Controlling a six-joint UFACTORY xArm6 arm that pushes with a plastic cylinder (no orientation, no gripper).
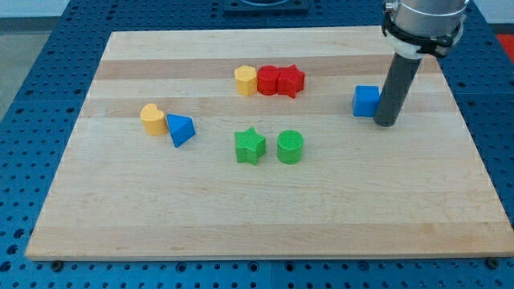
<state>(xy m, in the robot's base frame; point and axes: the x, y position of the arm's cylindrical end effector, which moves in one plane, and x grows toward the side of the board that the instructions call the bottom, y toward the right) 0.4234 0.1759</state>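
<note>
We see a pale wooden board [273, 217] lying flat on a blue perforated table [32, 120], which borders every side.

Rod comes in from the view's top right, hanging near vertical below a silver collar with a black ring. My tip [385, 123] sits down at board level, on the view's right side of the blue cube [366, 101], touching or just beside its right face. Lower rod plain dark grey.

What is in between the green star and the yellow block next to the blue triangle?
In the camera view, the blue triangle lies between the green star and that yellow block, touching the yellow one.
</note>
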